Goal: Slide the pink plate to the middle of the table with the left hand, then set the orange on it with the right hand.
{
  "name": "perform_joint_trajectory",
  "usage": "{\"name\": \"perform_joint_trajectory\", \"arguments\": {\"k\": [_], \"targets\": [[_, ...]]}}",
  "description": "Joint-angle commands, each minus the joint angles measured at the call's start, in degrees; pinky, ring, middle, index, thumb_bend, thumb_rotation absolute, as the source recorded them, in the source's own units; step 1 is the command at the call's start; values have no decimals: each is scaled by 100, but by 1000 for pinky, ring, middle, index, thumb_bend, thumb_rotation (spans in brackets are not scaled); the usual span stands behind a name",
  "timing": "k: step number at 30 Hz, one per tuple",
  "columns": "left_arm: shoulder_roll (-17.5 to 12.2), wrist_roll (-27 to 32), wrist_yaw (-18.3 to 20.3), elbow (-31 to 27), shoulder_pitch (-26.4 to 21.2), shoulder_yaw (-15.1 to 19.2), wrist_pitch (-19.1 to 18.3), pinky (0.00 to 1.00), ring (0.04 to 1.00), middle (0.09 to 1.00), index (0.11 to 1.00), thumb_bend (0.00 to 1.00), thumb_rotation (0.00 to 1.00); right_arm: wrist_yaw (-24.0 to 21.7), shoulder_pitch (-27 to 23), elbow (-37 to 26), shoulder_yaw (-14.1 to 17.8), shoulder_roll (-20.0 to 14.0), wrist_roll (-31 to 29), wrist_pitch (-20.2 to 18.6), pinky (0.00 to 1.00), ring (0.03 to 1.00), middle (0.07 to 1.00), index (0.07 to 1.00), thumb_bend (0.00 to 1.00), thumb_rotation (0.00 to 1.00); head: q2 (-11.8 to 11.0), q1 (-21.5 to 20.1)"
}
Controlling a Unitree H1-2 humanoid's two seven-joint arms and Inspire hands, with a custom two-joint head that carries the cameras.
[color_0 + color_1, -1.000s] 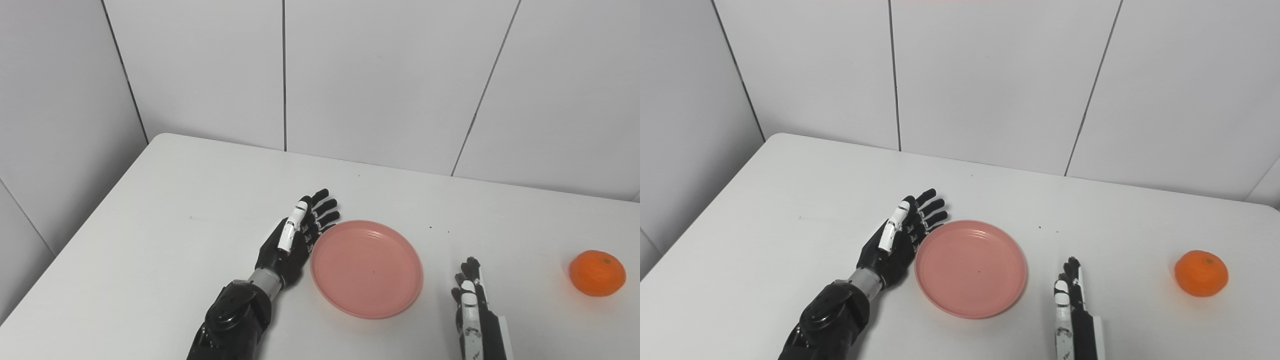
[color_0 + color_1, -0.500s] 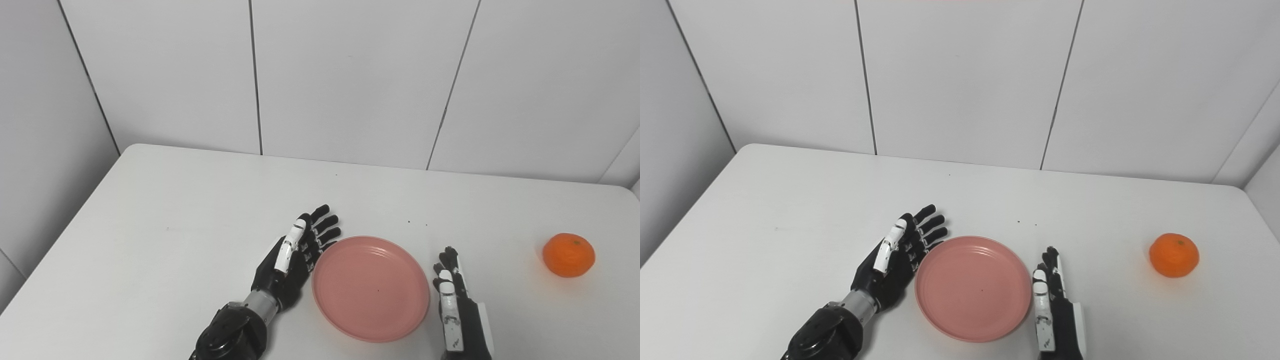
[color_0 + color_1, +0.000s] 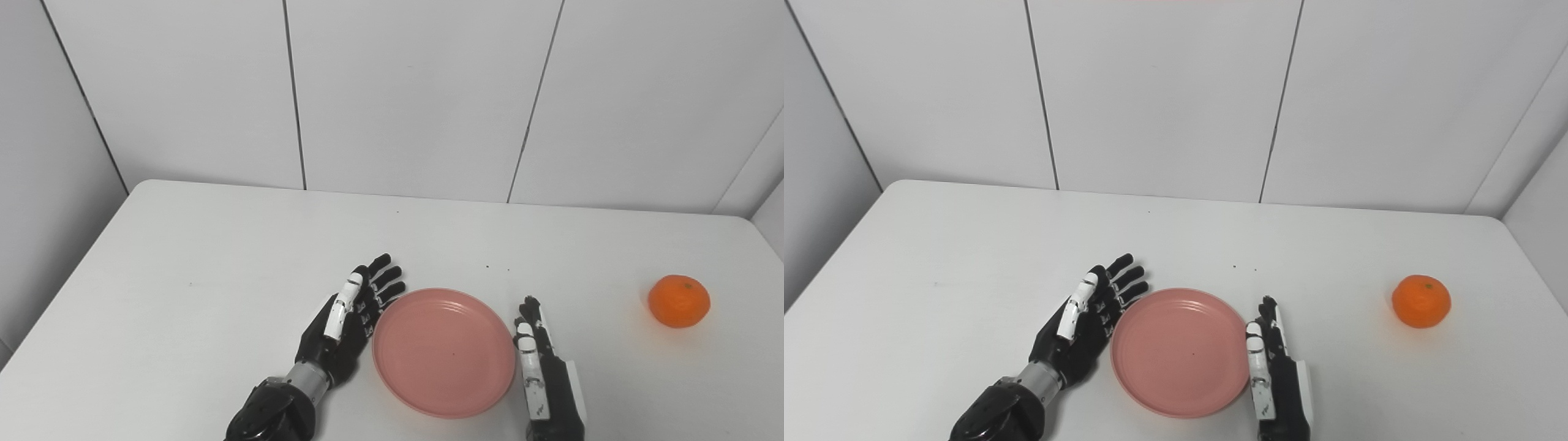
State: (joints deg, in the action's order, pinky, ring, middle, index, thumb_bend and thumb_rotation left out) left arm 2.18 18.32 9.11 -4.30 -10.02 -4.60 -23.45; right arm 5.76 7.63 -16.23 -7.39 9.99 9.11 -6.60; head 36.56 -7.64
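The pink plate (image 3: 443, 352) lies flat on the white surface (image 3: 184, 294), near its front edge and roughly central. The left robot hand (image 3: 346, 321) rests beside the plate's left rim, fingers spread and holding nothing. The right robot hand (image 3: 542, 373) lies at the plate's right rim, fingers extended, holding nothing. The orange (image 3: 678, 301) sits well apart to the right, on the surface, untouched by either robot hand.
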Motion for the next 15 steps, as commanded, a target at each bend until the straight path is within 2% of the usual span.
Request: {"name": "perform_joint_trajectory", "arguments": {"k": [1,6,7,10,15], "targets": [[-37,-119,-44,110,134,12,-40,917,914,927,913,374,1000,88,-141,-180,2,133,23,65,965,959,967,967,275,1000,-1,-54],[-54,-169,-69,116,181,49,63,911,910,923,912,372,1000,214,-222,-215,83,170,120,91,949,946,959,958,268,1000,-14,-362],[-62,-173,-65,118,187,60,77,912,912,924,913,369,1000,249,-246,-215,76,154,198,93,940,942,955,953,265,1000,-34,-568],[-87,-164,-39,139,199,102,121,911,910,921,911,367,1000,313,-327,-292,79,133,353,-95,982,944,957,953,255,1000,-55,-723],[-124,-56,57,223,221,229,190,918,911,921,911,360,1000,345,-507,-380,90,-58,845,-167,946,949,953,946,222,1000,-162,-1149]]}}
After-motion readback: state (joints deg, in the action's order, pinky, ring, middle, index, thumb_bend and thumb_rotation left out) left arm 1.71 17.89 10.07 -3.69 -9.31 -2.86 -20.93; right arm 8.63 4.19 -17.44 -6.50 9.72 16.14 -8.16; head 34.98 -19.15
